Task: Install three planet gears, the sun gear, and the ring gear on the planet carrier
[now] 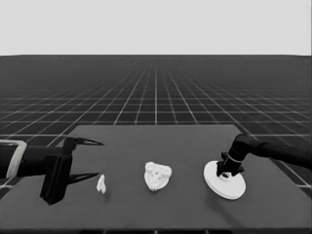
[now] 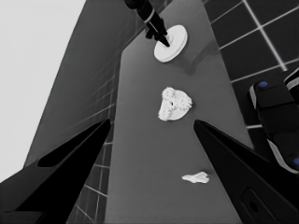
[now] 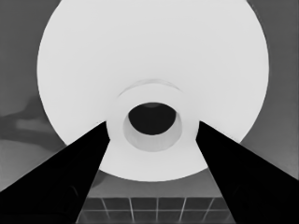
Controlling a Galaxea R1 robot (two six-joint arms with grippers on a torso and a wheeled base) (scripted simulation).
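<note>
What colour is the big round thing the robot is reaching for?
White, with a dark centre hole; the larger round part shows best in the right wrist view.

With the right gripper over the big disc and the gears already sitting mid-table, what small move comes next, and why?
Probably close the right gripper on the raised hub of the larger round part. Its open fingers straddle that hub, and the part lies on the table apart from the gears stacked mid-table. The left gripper waits at the left end by the thin white piece.

Left pincer [image 1: 92, 159] waits, fingers spread; right pincer [image 1: 229, 171] points down, fingers apart.
</note>
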